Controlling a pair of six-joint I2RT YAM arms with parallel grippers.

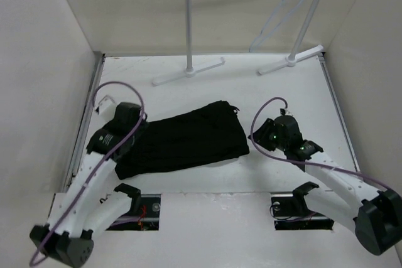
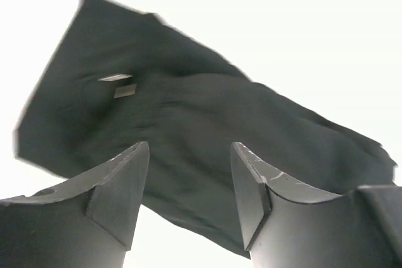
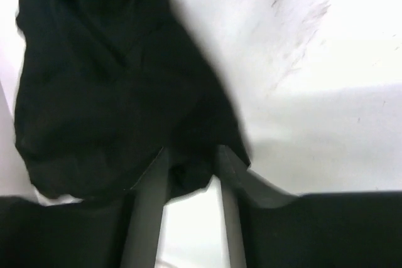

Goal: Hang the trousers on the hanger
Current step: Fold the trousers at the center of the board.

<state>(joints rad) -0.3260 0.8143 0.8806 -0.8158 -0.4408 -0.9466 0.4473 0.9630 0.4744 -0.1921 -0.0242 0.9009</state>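
The black trousers [image 1: 185,139] lie folded flat on the white table, mid-view. The pale-blue wire hanger [image 1: 281,20] hangs from the rack's bar at the back right. My left gripper [image 1: 141,130] is at the trousers' left end. In the left wrist view it [image 2: 188,155] is open, with the trousers [image 2: 201,123] spread beyond the fingertips. My right gripper [image 1: 254,140] is at the trousers' right edge. In the right wrist view it [image 3: 190,155] is open, and the cloth's edge [image 3: 113,92] lies between the fingertips.
A white tubular garment rack [image 1: 188,29] with two posts and flat feet stands at the back of the table. White walls enclose the table on the left, right and back. The small white object [image 1: 103,103] by the left wall is my left wrist camera.
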